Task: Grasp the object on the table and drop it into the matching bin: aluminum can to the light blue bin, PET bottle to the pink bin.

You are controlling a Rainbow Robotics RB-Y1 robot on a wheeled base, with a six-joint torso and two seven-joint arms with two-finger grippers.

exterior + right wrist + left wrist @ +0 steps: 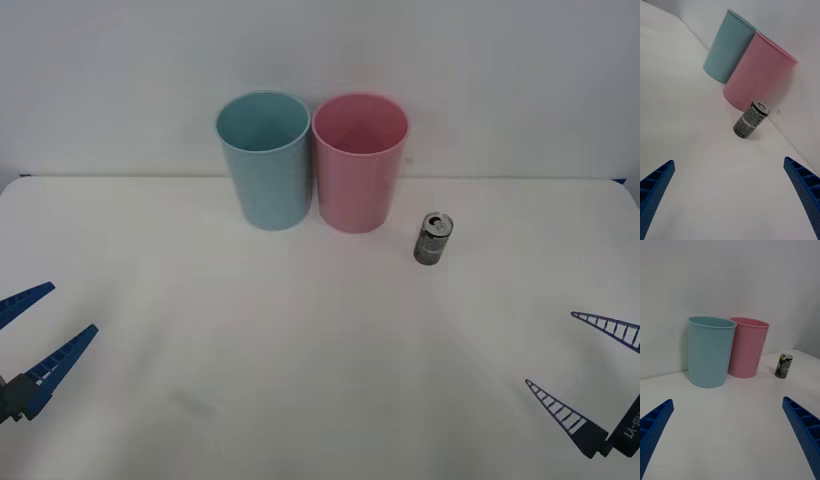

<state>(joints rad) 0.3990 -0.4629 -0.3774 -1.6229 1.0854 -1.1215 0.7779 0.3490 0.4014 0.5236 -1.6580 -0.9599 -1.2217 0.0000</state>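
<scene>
Standing upright just right of the pink bin [360, 165], the aluminum can [434, 239] lies nearer the right gripper [582, 368], spread wide and empty.

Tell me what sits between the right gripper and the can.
Nothing: in the right wrist view, only bare white table separates the open right gripper from the upright aluminum can. The front view agrees.

Aluminum can [434, 238] upright beside pink bin [360, 162].
</scene>
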